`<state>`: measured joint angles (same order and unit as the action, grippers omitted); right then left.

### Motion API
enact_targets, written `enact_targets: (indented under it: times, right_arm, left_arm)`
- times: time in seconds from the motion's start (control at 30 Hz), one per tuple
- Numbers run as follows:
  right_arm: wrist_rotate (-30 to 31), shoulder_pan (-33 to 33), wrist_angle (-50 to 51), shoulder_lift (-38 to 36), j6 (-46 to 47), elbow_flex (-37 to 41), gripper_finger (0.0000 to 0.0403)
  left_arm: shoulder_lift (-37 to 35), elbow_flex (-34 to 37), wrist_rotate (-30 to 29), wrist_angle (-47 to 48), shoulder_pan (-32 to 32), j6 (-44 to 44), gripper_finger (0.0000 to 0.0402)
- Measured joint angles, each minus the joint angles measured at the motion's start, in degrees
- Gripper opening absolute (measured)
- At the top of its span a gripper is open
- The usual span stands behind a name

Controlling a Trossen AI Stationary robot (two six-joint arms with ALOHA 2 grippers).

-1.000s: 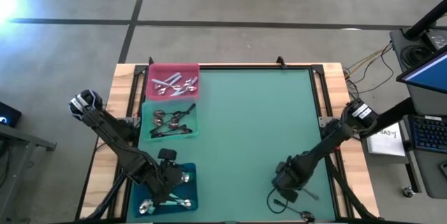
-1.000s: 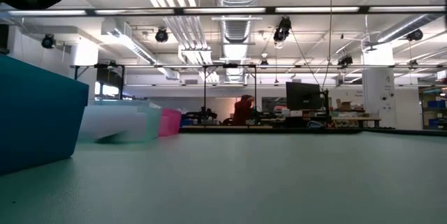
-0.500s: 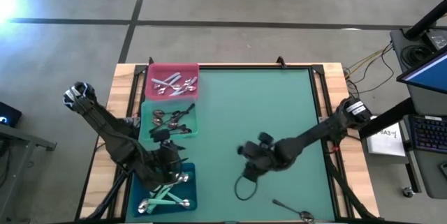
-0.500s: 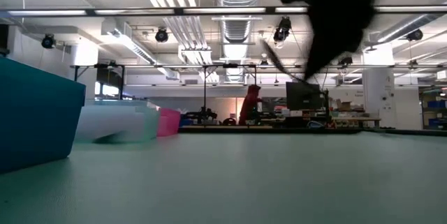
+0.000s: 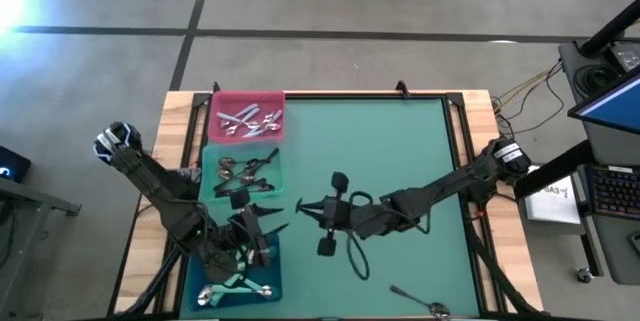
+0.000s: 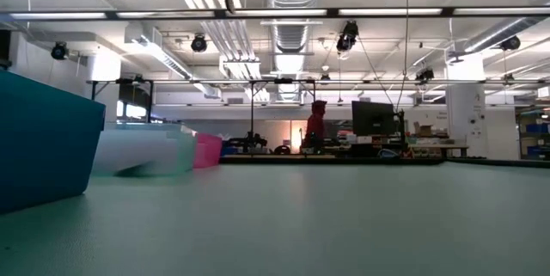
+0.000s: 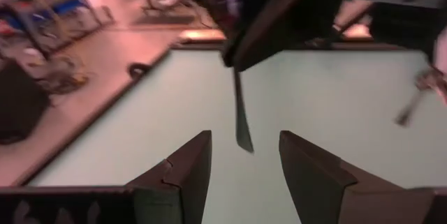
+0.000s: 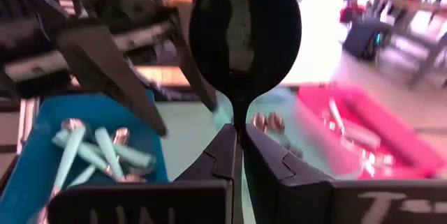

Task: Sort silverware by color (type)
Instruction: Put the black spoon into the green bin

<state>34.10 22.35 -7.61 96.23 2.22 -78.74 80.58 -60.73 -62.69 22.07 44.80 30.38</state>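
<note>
Readable text: none in any view.
White paper sheet (image 5: 556, 199) beside the table's right edge: dark marks, too small to read.
Dark band across the right wrist view's lower edge (image 8: 391, 206): pale strokes, cut off, no word to make out.
Monitor screens: nothing readable.

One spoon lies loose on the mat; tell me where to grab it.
Take the lone spoon by its thin handle, mid-length, coming straight down with fingers across it. It lies flat on the mat, and its rounded bowl would likely slip.
</note>
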Motion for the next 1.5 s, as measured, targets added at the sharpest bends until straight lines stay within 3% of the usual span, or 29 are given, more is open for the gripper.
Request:
enact_targets:
  times: [0.13,0.53,0.8,1.0,1.17,1.33,1.5]
  right_arm:
    - [-2.8,0.0,-5.1,0.2,-4.8,-0.1,0.0009]
    - [-6.1,0.0,-6.8,0.3,-9.2,-0.1,0.0009]
    - [-10.6,0.1,-8.4,0.3,-12.4,-0.1,0.0009]
    - [-10.6,0.1,-8.8,0.3,-14.8,-0.1,0.0009]
    - [-10.6,0.1,-9.0,0.3,-14.9,-0.1,0.0009]
    - [-10.5,0.1,-9.0,0.3,-14.6,-0.1,0.0009]
    - [-10.5,0.1,-8.6,0.3,-13.0,-0.1,0.0009]
  left_arm:
    - [0.9,0.0,-5.6,-0.7,0.0,0.0,0.0153]
    - [3.5,-0.4,-5.8,-13.0,-0.3,-7.9,0.0153]
    - [3.4,-0.4,-5.4,-14.5,-1.3,-8.7,0.0153]
    - [3.5,-0.4,-3.6,-15.5,-1.7,-8.7,0.0148]
    - [3.5,-0.4,-2.1,-15.5,-2.0,-9.9,0.0103]
    - [3.5,-0.4,0.2,-15.8,-2.8,-11.9,0.0016]
    - [3.5,-0.4,2.0,-16.1,-3.4,-12.7,0.0010]
